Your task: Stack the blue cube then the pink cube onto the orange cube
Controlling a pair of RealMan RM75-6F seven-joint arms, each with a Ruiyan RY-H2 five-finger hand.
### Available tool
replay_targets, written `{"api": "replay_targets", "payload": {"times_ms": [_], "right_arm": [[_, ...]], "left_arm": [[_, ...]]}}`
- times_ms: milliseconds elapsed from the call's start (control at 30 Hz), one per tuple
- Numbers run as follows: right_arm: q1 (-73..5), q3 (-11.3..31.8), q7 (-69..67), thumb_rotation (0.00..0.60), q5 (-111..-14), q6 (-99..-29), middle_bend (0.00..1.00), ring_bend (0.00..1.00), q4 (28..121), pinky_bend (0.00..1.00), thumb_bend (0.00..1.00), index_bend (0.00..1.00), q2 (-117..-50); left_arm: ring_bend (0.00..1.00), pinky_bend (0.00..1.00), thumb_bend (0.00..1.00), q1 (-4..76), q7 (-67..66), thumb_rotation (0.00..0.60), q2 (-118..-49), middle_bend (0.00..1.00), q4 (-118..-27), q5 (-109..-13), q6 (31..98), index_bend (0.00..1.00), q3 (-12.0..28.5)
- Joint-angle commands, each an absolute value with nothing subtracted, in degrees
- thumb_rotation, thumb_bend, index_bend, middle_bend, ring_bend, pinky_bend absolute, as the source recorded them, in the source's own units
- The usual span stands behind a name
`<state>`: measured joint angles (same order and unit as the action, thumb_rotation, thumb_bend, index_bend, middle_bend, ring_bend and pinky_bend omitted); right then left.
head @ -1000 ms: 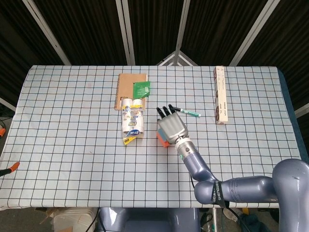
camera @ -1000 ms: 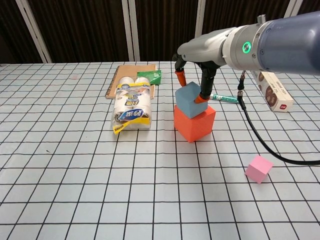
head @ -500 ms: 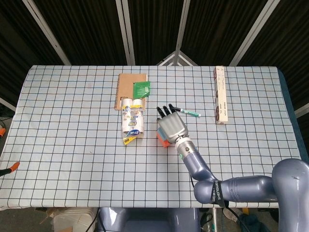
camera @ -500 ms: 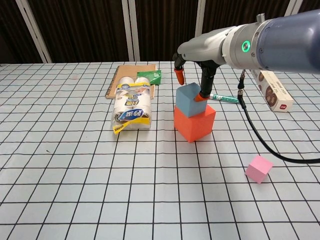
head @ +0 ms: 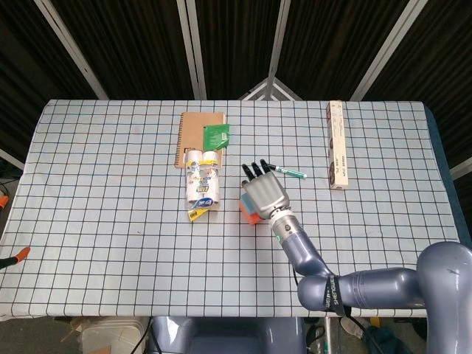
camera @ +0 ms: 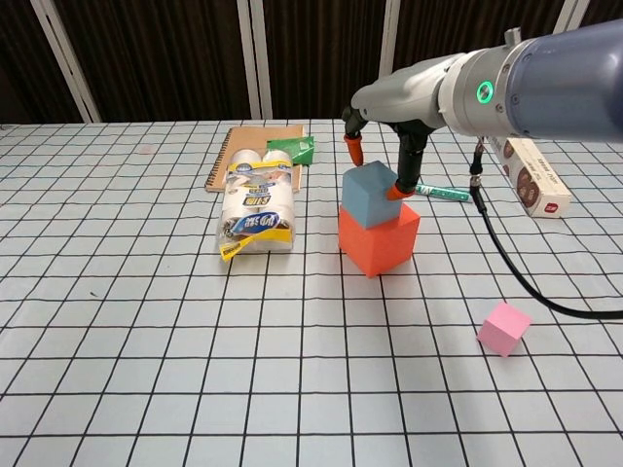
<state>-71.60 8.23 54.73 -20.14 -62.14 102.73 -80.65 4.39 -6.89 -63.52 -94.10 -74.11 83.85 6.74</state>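
The blue cube [camera: 370, 195] is sitting on top of the orange cube [camera: 379, 239], turned a little off the orange cube's edges, near the middle of the checked table [camera: 117, 321]. The right hand [camera: 382, 146] is hanging over the stack with its fingers spread — one orange fingertip [camera: 353, 151] is floating clear above the blue cube's far left corner, and another is lying against the cube's right edge; whether it is actually pressing there is hard to tell. The hand is gripping nothing. In the head view the same hand [head: 262, 193] is covering most of the stack, leaving only slivers of blue and orange at its 9 o'clock side.

The pink cube [camera: 504, 329] is lying alone at about 4 o'clock from the stack, well apart from it. A pack of rolls [camera: 255, 206] is lying at 9 o'clock, with a notebook [camera: 234, 156] just behind it, a marker [camera: 440, 192] at 2 o'clock, and a long box [camera: 531, 177] farther right. The left hand is out of sight except for a fingertip at the left edge of the head view.
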Motion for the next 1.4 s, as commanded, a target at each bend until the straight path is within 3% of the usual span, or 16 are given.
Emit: {"api": "replay_targets", "payload": {"times_ms": [33,267,400,800,1100,1400], "right_arm": [[-71.6,8.1,54.8,0.600,-20.2,-62.1,0.00,0.00,102.9,0.00,0.32,0.31,-80.5],[-71.3,7.7,54.6,0.600,-20.5,-62.5,0.00,0.00,104.3,0.00,0.32,0.10,-79.1],[-70.6,7.6,53.7,0.600,-21.3,-62.6,0.00,0.00,105.5,0.00,0.32,0.07,-77.9],[-62.6,1.7,48.2,0.600,-29.9,-65.4,0.00,0.00,113.8,0.00,0.32,0.06,-68.3],[-51.8,-5.6,38.6,0.600,-47.8,-67.3,0.00,0.00,115.2,0.00,0.32,0.07,-60.5],[-42.9,-11.4,30.8,0.600,-66.9,-69.0,0.00,0.00,111.5,0.00,0.32,0.14,-59.6]], "left_arm": [[0.00,0.00,0.12,4.4,-6.9,0.600,-63.5,0.00,-94.1,-74.1,83.9,0.07,6.7],[0.00,0.00,0.12,4.4,-7.2,0.600,-63.6,0.00,-94.1,-74.1,83.8,0.07,6.7],[0.00,0.00,0.12,4.5,-7.5,0.600,-63.7,0.00,-94.2,-74.3,83.9,0.07,6.6],[0.00,0.00,0.12,4.6,-8.2,0.600,-63.9,0.00,-94.4,-74.3,83.8,0.07,6.5],[0.00,0.00,0.12,4.2,-8.4,0.600,-63.8,0.00,-94.9,-74.8,84.5,0.07,6.2],[0.00,0.00,0.12,4.6,-9.3,0.600,-64.2,0.00,-95.0,-74.5,83.9,0.08,6.2]]}}
